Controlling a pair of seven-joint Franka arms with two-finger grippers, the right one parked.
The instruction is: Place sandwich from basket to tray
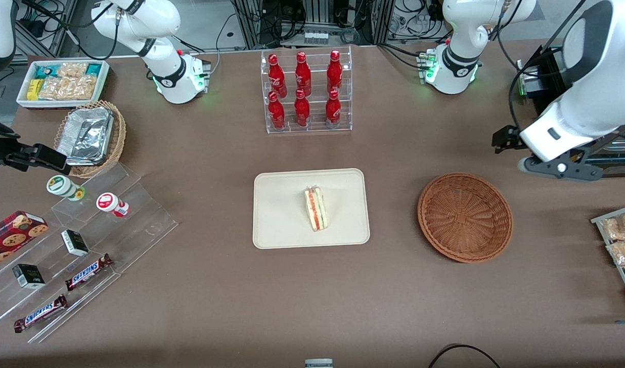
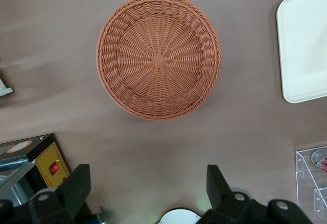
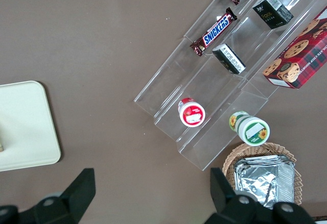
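The sandwich (image 1: 316,208) is seen lying on the cream tray (image 1: 276,225), roughly at its middle, with the red, pink and green filling edge turned upward. The tray is set flat on the brown table (image 1: 312,306), nearer to the front camera than the clear rack of red bottles (image 1: 306,91). The reddish-brown wicker basket (image 1: 465,217) is found beside the tray, toward the working arm's end of the table, apart from it, and nothing is held in it; its woven floor (image 2: 159,60) is shown bare in the left wrist view. The left arm's gripper (image 2: 148,188) is held high above the table, near the basket and clear of it, and its two dark fingers (image 2: 76,185) are spread wide apart with nothing between them. A corner of the tray (image 2: 304,50) is caught in the same wrist view.
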